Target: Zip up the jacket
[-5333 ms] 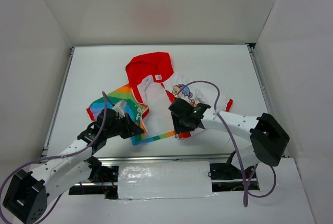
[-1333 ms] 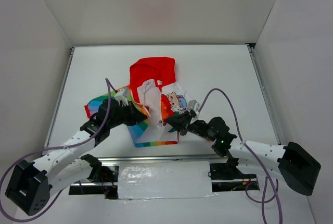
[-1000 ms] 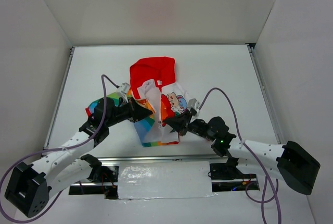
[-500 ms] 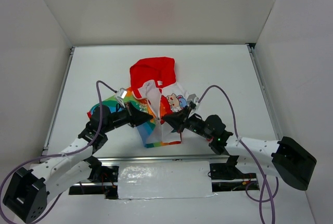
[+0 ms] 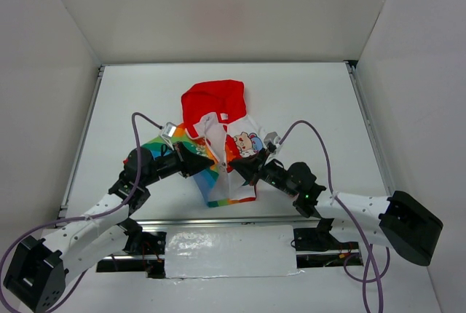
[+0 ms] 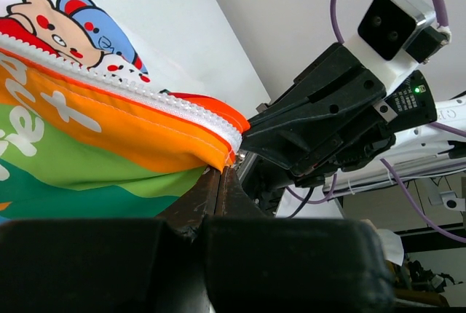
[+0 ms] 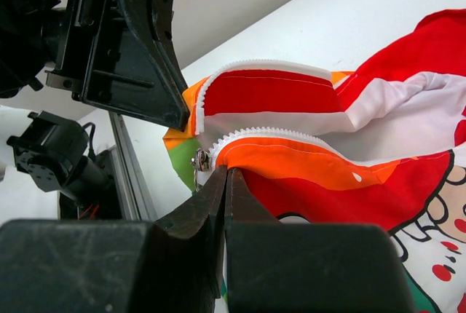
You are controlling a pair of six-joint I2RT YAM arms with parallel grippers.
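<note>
L gripper point(image 5: 207, 161) is clenched on the jacket point(image 5: 246, 142). It pinches the orange bottom corner of the rainbow side, right under the end of the white zip teeth point(image 6: 145, 93). R gripper point(image 5: 234, 169) is clamped tight too, on the orange hem of the cartoon side, w/ the metal slider point(image 7: 202, 160) just beside my fingertips. Both tips sit almost nose to nose at the jacket's near part, front panels bunched up btwn them. Zip isn't joined: two rows of teeth run apart in the R wrist view.

Jacket lies mid-table point(image 5: 313, 102), and its red hood point(image 5: 212, 100) lies flat on the far side of it. Around the jacket, a purple cable point(image 5: 300, 122) arcs up just beside the cartoon side, another loops over my L arm by the rainbow side. White walls point(image 5: 218, 14) stand beyond the hood.

In the way: each gripper's black body fills the space just past the hem in the other's wrist cam.
</note>
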